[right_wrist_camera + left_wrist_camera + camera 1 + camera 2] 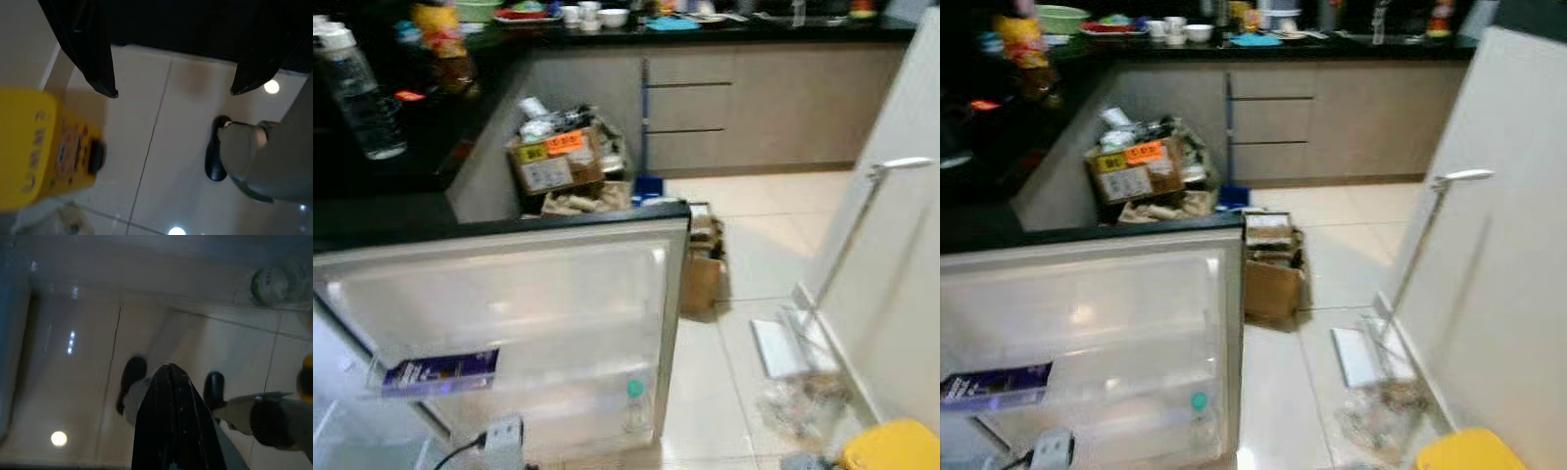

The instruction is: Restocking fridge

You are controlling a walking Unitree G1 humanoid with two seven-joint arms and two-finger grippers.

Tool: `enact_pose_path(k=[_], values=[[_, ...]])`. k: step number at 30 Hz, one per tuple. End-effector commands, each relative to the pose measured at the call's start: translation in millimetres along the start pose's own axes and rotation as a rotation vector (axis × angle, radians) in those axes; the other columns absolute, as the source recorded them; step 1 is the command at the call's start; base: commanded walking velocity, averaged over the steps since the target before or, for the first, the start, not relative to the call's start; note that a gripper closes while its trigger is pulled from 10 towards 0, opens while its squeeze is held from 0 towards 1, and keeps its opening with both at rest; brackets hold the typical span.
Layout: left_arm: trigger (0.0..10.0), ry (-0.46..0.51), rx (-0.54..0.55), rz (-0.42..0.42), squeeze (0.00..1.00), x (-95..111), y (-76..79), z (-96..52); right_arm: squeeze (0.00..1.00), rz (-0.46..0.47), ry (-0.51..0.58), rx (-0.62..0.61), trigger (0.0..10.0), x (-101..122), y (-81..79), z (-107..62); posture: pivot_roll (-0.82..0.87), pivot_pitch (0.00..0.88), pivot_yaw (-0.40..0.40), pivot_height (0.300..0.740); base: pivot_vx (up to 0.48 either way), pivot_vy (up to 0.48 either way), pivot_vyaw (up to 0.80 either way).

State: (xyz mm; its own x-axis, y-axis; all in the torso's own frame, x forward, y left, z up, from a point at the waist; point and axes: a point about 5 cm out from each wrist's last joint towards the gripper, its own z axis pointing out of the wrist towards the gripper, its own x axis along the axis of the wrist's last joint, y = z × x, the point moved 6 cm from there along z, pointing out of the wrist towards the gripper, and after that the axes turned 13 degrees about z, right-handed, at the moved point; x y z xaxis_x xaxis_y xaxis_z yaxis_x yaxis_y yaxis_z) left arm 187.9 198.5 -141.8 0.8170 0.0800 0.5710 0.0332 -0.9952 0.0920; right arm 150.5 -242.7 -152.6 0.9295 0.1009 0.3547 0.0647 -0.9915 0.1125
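The small fridge's door stands open toward me in front of a black countertop. Its door shelf holds a purple carton, and a bottle with a green cap stands lower down. A clear water bottle stands on the counter at the left. In the left wrist view my left gripper hangs over the tiled floor with its fingers pressed together. In the right wrist view my right gripper hangs open above the floor, next to a yellow container.
A cardboard box of clutter sits in the counter corner, and another box stands on the floor beside the fridge. A white mop leans on the white wall at right. The yellow container sits near my right foot.
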Motion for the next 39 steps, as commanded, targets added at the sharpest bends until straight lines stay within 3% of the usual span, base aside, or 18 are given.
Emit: enact_pose_path(k=[1,13,29,39], values=[[10.0,-0.010,0.006,0.004,0.00,-1.4,-2.6,-0.5,0.00,0.001,0.010,0.009,10.0,3.6,-2.8,0.4,-0.09,0.000,0.015,0.740,0.000,-0.428,0.79],[10.0,-0.014,0.004,0.002,0.00,-4.1,-2.4,-1.1,0.00,0.010,0.002,0.017,10.0,2.0,-3.6,0.4,-0.09,0.000,0.015,0.740,0.000,-0.429,0.77],[10.0,-0.009,-0.007,0.006,0.00,-2.1,0.9,-0.2,0.00,0.009,0.000,0.029,10.0,2.1,-4.9,0.4,-0.09,0.000,0.013,0.740,0.000,-0.430,0.00],[10.0,-0.008,0.006,-0.016,0.00,-1.7,-0.4,0.0,0.00,-0.011,-0.002,0.073,10.0,2.9,-10.5,0.3,-0.09,0.000,0.015,0.740,0.000,-0.255,0.80]])
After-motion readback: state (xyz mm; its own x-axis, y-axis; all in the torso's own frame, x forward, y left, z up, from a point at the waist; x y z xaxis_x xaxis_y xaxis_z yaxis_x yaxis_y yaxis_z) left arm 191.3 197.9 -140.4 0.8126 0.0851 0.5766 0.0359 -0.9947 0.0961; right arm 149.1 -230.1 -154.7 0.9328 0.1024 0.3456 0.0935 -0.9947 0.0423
